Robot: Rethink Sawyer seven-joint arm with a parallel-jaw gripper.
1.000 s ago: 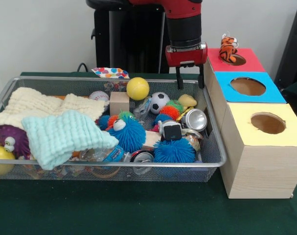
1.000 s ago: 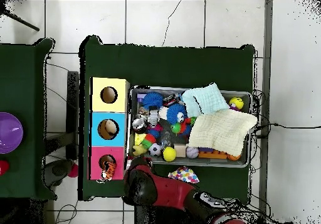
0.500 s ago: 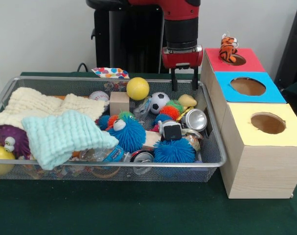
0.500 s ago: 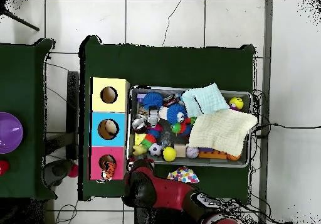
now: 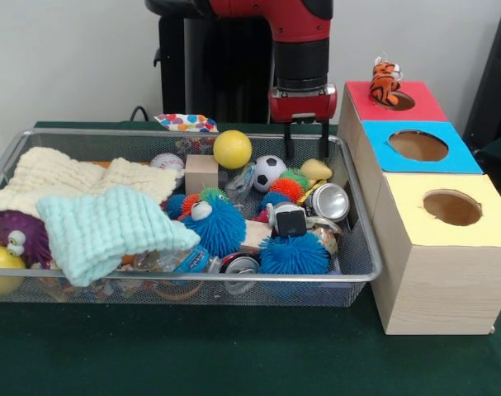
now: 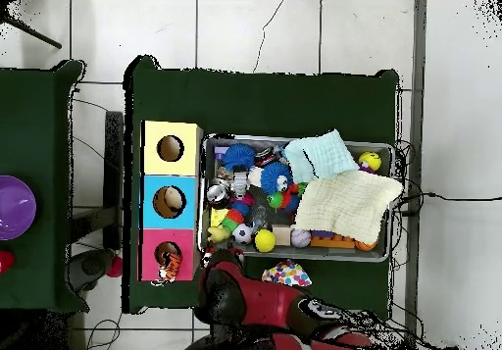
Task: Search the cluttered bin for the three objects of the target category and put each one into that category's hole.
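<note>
My gripper (image 5: pixel 306 152) hangs open and empty over the far right corner of the wire bin (image 5: pixel 359 272), just above a pale yellow toy (image 5: pixel 316 169) and right of a soccer ball (image 5: pixel 269 172). An orange tiger toy (image 5: pixel 385 82) sticks halfway out of the hole in the red box (image 5: pixel 423 106); the overhead view shows the tiger toy (image 6: pixel 172 264) there too. The blue box (image 5: pixel 448 158) and yellow box (image 5: pixel 415 239) stand beside it. The arm (image 6: pixel 240 292) hides the gripper from above.
The bin holds a yellow ball (image 5: pixel 232 149), a wooden block (image 5: pixel 201 173), a blue spiky toy with eyes (image 5: pixel 213 223), a blue spiky ball (image 5: pixel 293 254), a can (image 5: pixel 330 200), a mint cloth (image 5: pixel 106 231), a cream cloth (image 5: pixel 60 177) and a purple toy (image 5: pixel 15 235). A tan object (image 6: pixel 175 199) lies in the blue hole.
My gripper has shifted left, away from the red box, and now hangs over the bin's far right corner, still open and empty. The tiger toy stays in the red hole.
</note>
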